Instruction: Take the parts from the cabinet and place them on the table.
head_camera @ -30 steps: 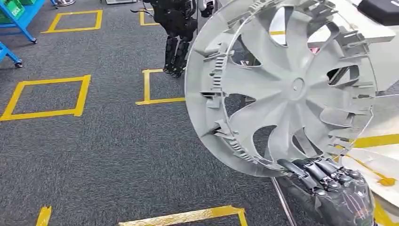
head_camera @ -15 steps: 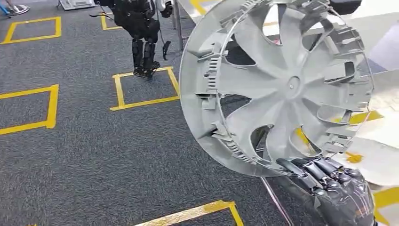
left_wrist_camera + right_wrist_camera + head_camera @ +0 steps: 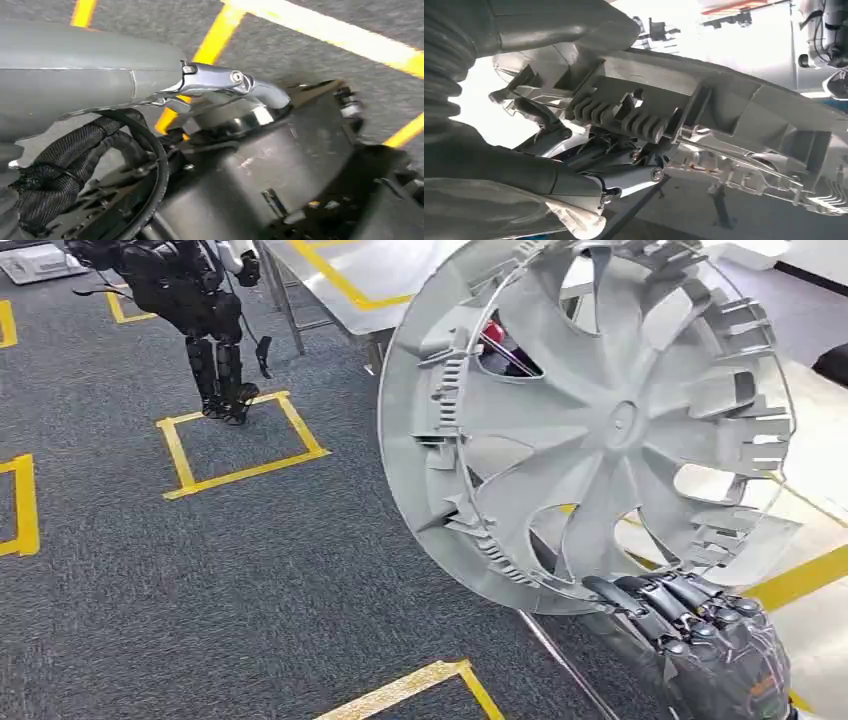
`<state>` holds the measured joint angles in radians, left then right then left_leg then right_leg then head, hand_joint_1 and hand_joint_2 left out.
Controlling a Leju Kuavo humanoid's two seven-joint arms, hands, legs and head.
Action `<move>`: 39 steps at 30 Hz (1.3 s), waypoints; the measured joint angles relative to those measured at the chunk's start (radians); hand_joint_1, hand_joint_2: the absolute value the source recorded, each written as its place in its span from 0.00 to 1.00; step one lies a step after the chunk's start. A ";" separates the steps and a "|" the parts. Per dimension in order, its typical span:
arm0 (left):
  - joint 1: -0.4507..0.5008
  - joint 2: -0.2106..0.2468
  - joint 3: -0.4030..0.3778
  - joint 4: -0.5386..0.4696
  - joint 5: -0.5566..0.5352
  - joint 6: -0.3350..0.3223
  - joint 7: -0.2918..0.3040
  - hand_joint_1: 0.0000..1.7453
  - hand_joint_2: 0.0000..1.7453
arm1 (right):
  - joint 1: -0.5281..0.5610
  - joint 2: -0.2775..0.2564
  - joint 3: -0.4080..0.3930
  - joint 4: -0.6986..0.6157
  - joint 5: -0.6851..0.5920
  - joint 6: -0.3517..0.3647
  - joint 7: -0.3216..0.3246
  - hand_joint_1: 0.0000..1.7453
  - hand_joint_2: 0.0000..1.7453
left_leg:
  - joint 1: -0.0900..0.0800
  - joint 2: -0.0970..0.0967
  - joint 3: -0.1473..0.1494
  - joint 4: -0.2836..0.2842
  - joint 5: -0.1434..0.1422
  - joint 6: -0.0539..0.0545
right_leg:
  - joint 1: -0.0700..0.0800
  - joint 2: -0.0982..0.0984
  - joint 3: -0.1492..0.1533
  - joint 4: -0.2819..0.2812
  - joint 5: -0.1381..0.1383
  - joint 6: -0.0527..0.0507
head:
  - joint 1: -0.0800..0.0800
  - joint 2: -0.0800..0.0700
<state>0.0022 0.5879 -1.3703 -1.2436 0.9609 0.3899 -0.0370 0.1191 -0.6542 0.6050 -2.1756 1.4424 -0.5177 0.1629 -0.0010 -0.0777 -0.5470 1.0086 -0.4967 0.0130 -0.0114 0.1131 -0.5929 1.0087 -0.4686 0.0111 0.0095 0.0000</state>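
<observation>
A: Where is the part sitting right now?

B: The grey wheel cover (image 3: 600, 430) is standing almost upright at about two o'clock in the head view, carried in the air with its clip side facing the camera. The right hand (image 3: 700, 640) is gripping its lower rim at five o'clock, dark fingers (image 3: 650, 605) hooking over the edge; the right wrist view is showing the thumb (image 3: 539, 112) pressing among the rim's ribbed clips (image 3: 624, 117).

A: And the left hand?

B: The left hand (image 3: 220, 85) is hanging over the carpet; I cannot tell how its fingers are lying.

A: How far along are we?

B: The cover is out of the cabinet, I'd judge, but not yet set down. A steel table (image 3: 360, 280) with yellow tape is lying at twelve o'clock, behind the cover. Another dark robot (image 3: 190, 310) is standing at ten o'clock by a yellow floor square (image 3: 240, 445).
</observation>
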 joint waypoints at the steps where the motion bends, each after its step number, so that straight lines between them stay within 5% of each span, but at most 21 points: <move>1: 0.000 0.000 -0.001 0.000 0.000 0.000 0.001 0.00 1.00 | 0.001 0.000 0.002 0.000 0.000 0.000 0.000 1.00 1.00 | -0.003 0.011 0.001 -0.002 0.001 0.003 | -0.003 0.011 -0.002 -0.004 0.004 0.008 | -0.001 0.000; 2: -0.001 -0.002 -0.001 0.000 -0.001 -0.002 0.001 0.00 1.00 | 0.001 0.000 0.002 0.000 0.000 0.000 0.000 1.00 1.00 | 0.004 0.026 0.004 -0.017 0.010 0.010 | 0.002 0.023 -0.011 -0.006 0.006 0.015 | 0.000 0.000; 4: -0.003 -0.004 -0.003 0.001 -0.001 -0.002 0.001 0.00 1.00 | -0.004 0.000 0.002 0.000 -0.002 0.000 -0.002 1.00 1.00 | 0.007 0.050 0.008 -0.029 0.017 0.018 | 0.005 -0.070 -0.042 0.052 -0.040 0.017 | 0.008 0.000; 5: -0.002 -0.006 -0.005 0.002 -0.001 -0.003 0.000 0.00 1.00 | -0.008 0.000 0.002 0.000 -0.002 0.001 -0.003 1.00 1.00 | 0.006 0.064 0.007 -0.028 0.017 0.018 | 0.005 -0.093 -0.077 0.127 -0.079 0.022 | 0.007 0.000; 7: -0.003 -0.010 -0.006 0.006 -0.001 -0.008 0.000 0.00 1.00 | -0.009 0.000 0.007 0.001 -0.001 0.002 -0.003 1.00 1.00 | 0.004 0.091 0.007 -0.028 0.015 0.020 | 0.000 -0.105 -0.149 0.281 -0.137 0.030 | 0.006 0.000; 8: -0.004 -0.013 -0.008 0.010 -0.001 -0.011 -0.001 0.00 1.00 | -0.010 0.000 0.010 0.004 -0.001 0.004 -0.003 1.00 1.00 | 0.004 0.104 0.007 -0.027 0.014 0.019 | -0.001 -0.106 -0.159 0.303 -0.134 0.034 | 0.007 0.000; 9: -0.005 -0.015 -0.009 0.014 -0.001 -0.016 -0.002 0.00 1.00 | -0.010 0.000 0.011 0.005 -0.002 0.005 -0.003 1.00 1.00 | 0.005 0.115 0.008 -0.027 0.012 0.018 | -0.003 -0.109 -0.146 0.278 -0.111 0.036 | 0.007 0.000; 12: -0.013 -0.024 -0.014 0.024 -0.003 -0.023 -0.009 0.00 1.00 | -0.012 0.000 0.011 0.008 -0.003 0.007 -0.002 1.00 1.00 | 0.006 0.143 0.014 -0.021 0.003 0.006 | -0.006 -0.160 -0.001 0.018 -0.001 0.040 | 0.007 0.000; 13: -0.015 -0.022 -0.015 0.029 -0.007 -0.025 -0.010 0.00 1.00 | -0.015 0.000 0.011 0.009 -0.003 0.007 -0.002 1.00 1.00 | -0.002 0.150 0.015 -0.019 -0.001 0.000 | 0.006 -0.184 0.013 -0.003 -0.023 0.033 | 0.008 0.000; 17: -0.028 -0.028 -0.021 0.041 -0.025 -0.030 -0.011 0.00 1.00 | -0.012 0.000 0.011 0.010 -0.009 0.006 -0.002 1.00 1.00 | -0.002 0.178 0.023 -0.017 -0.005 -0.017 | 0.005 -0.142 0.011 -0.004 -0.014 0.004 | 0.006 0.000; 20: -0.028 -0.037 -0.024 0.057 -0.034 -0.029 0.003 0.00 1.00 | -0.011 0.000 0.010 0.010 -0.016 0.006 -0.002 1.00 1.00 | 0.005 0.095 -0.026 0.101 -0.086 -0.031 | -0.001 -0.118 0.016 -0.010 -0.009 -0.016 | 0.002 0.000; 22: -0.028 -0.043 -0.024 0.070 -0.031 -0.028 0.007 0.00 1.00 | -0.010 0.000 0.010 0.010 -0.016 0.006 -0.003 1.00 1.00 | 0.005 0.087 -0.103 0.263 -0.154 -0.032 | 0.002 -0.099 0.015 -0.009 -0.009 -0.018 | 0.003 0.000; 23: -0.028 -0.047 -0.024 0.077 -0.029 -0.027 0.007 0.00 1.00 | -0.010 0.000 0.010 0.010 -0.016 0.006 -0.003 1.00 1.00 | 0.005 0.087 -0.128 0.309 -0.161 -0.031 | 0.004 -0.087 0.016 -0.009 -0.009 -0.019 | 0.003 0.000; 25: -0.028 -0.055 -0.023 0.091 -0.019 -0.027 0.007 0.00 1.00 | -0.010 0.000 0.010 0.010 -0.017 0.006 -0.005 1.00 1.00 | 0.004 0.085 -0.106 0.249 -0.096 -0.022 | 0.007 -0.061 0.019 -0.008 -0.009 -0.019 | 0.002 0.000; 27: -0.025 -0.059 -0.022 0.101 -0.003 -0.032 0.007 0.00 1.00 | -0.010 0.000 0.010 0.010 -0.017 0.006 -0.006 1.00 1.00 | 0.003 0.052 -0.025 0.064 0.004 -0.006 | 0.008 -0.035 0.022 -0.008 -0.009 -0.018 | 0.003 0.000; 29: -0.018 -0.060 -0.021 0.112 0.013 -0.040 0.000 0.00 1.00 | -0.012 0.000 0.010 0.010 -0.016 0.005 -0.006 1.00 1.00 | 0.007 -0.002 0.000 -0.004 0.004 0.003 | 0.009 -0.016 0.013 -0.002 -0.006 -0.011 | 0.004 0.000; 32: -0.017 -0.060 -0.019 0.116 0.026 -0.045 -0.005 0.00 1.00 | -0.006 0.000 0.009 0.010 -0.016 0.005 -0.005 1.00 1.00 | -0.002 0.024 0.000 -0.006 0.005 0.006 | -0.003 0.014 0.001 -0.009 0.003 0.010 | 0.002 0.000; 33: -0.017 -0.062 -0.018 0.116 0.029 -0.046 -0.007 0.00 1.00 | -0.004 0.000 0.009 0.010 -0.016 0.005 -0.002 1.00 1.00 | 0.007 0.038 0.005 -0.021 0.013 0.013 | 0.000 0.013 -0.007 -0.007 0.000 0.015 | 0.003 0.000; 35: -0.013 -0.064 -0.018 0.119 0.031 -0.047 -0.011 0.00 1.00 | -0.004 0.000 0.008 0.010 -0.016 0.005 -0.002 1.00 1.00 | 0.007 0.061 0.008 -0.029 0.016 0.020 | 0.002 -0.082 -0.045 0.070 -0.057 0.022 | 0.009 0.000; 37: -0.005 -0.068 -0.018 0.121 0.033 -0.048 -0.012 0.00 1.00 | -0.004 0.000 0.010 0.010 -0.015 0.005 -0.005 1.00 1.00 | 0.005 0.087 0.007 -0.028 0.015 0.022 | -0.002 -0.104 -0.122 0.234 -0.130 0.033 | 0.007 0.000; 39: -0.004 -0.068 -0.018 0.121 0.038 -0.048 -0.014 0.00 1.00 | -0.003 0.000 0.010 0.011 -0.015 0.005 -0.006 1.00 1.00 | 0.005 0.110 0.009 -0.028 0.013 0.021 | -0.005 -0.107 -0.151 0.296 -0.134 0.041 | 0.008 0.000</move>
<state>-0.0014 0.5200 -1.3882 -1.1223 0.9987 0.3414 -0.0507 0.1161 -0.6542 0.6146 -2.1641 1.4271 -0.5123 0.1572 0.0045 0.0327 -0.5384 0.9810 -0.4841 0.0344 -0.0164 0.0059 -0.7442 1.3043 -0.6024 0.0520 0.0176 0.0000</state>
